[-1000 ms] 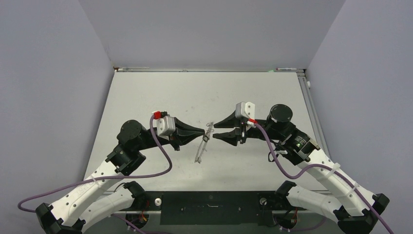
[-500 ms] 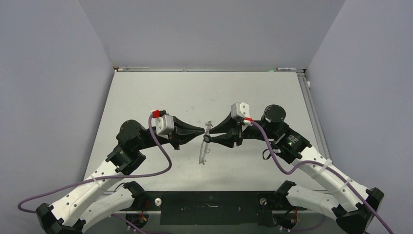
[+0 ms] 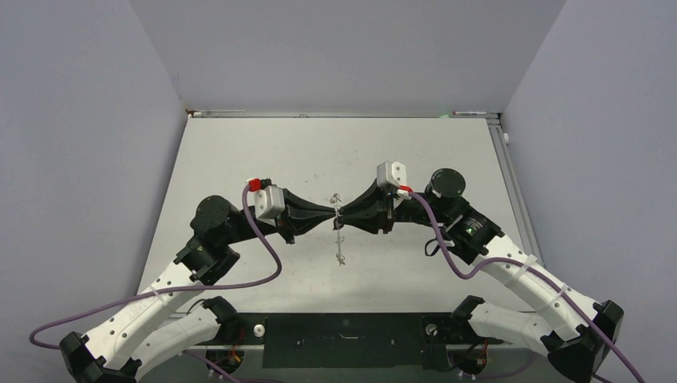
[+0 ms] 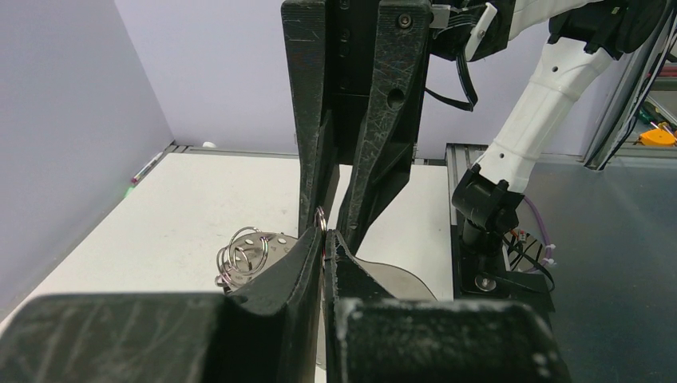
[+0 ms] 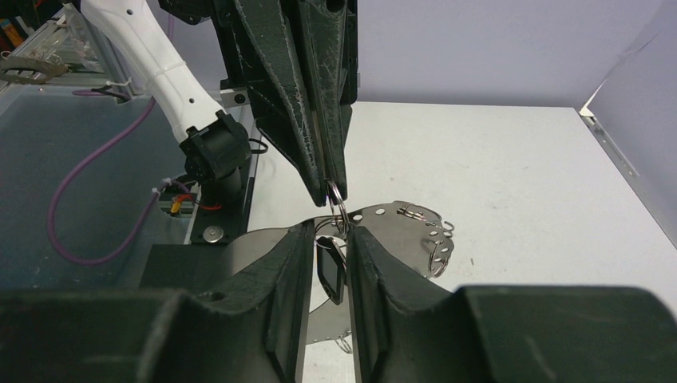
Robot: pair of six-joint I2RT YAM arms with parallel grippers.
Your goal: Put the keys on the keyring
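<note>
Evidently the step in hand was threading a key [image 5: 329,271] onto a wire loop [image 5: 336,197] of the keyring [image 5: 397,231]. The keyring hung above the table [image 3: 263,159], edge-on to the overhead camera.

The left gripper [image 3: 332,214] was at the keyring's upper edge. Its jaws were clenched on that wire loop, with only a hairline gap visible between them in its own wrist view. The right gripper [image 3: 346,215] faced it tip to tip from the keyring's other side. Its fingers flanked the key's black head just below the held loop. Whether the pads actually pinched the head could not be determined. A second key was not located in any view.

In the inspector's judgement, the following would make the step go well:
- The left grip should stay firm so that the loop does not rotate.
- The right gripper should confirm a secure pinch on the head before moving.
- The hole in the head should be presented square to the loop's split end.
- The key should be advanced in small strokes along the wire rather than pushed across it.
- Side load is likely to swing the hanging keyring or slip the key from between the pads.

No brand, label or legible writing was observed on the keyring, the key or either gripper.
</note>
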